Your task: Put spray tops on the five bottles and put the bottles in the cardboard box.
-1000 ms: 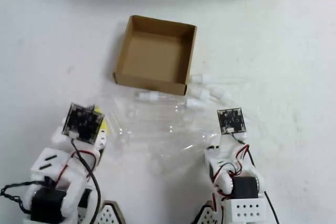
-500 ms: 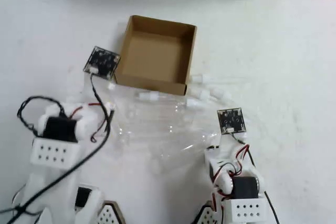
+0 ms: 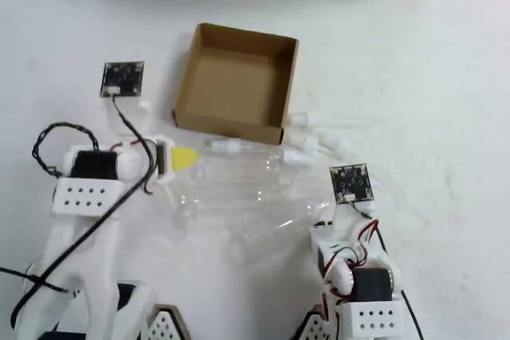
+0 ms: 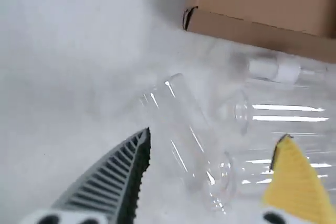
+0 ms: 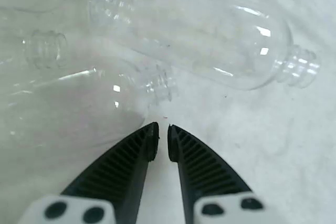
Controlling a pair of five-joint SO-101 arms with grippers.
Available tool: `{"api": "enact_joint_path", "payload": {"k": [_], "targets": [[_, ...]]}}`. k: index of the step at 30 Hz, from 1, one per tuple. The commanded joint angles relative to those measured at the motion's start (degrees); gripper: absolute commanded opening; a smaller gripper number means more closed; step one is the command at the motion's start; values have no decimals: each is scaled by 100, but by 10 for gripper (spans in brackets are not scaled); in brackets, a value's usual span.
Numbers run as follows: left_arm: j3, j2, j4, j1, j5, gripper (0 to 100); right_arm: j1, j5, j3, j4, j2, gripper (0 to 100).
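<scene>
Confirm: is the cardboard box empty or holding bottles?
Empty. The cardboard box shows only its bare floor; the clear bottles lie on the table outside it.

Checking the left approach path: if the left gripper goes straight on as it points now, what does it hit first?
Likely the clear bottle lying ahead of the left gripper, between its open fingers. The cardboard box stands beyond it. Depth is unclear.
</scene>
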Motion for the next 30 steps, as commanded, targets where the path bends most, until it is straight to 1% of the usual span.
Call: {"api": "enact_joint_path", "payload": {"k": [1,4,8,12,15,19,21,22,23,26,27,29,30], "targets": [[659,-4,-1029,-145,114,369,48,44,44,40,-22,17],[958,-4,-1459,-268,123,369,48,44,44,40,-22,17],[976,215,-1503,-418,229,369,48,44,44,40,-22,17],[712,1059,-1503,-435,229,369,48,44,44,40,-22,16],[369,1780,-1345,-453,273,369,48,44,44,40,-22,16],[26,2440,-1292,-453,299,368,48,44,44,40,-22,16],[-88,2615,-1301,-453,360,330,48,44,44,40,-22,16],[-132,2668,-1301,-462,352,288,48,44,44,40,-22,16],[-185,2695,-1292,-505,316,234,48,44,44,40,-22,16],[-273,2703,-1266,-646,193,23,48,44,44,40,-22,16],[-273,2703,-1266,-716,202,11,48,44,44,40,-22,16],[-281,2703,-1301,-892,202,80,48,44,44,40,-22,16],[-334,2703,-1301,-1015,202,90,48,44,44,40,-22,16]]}}
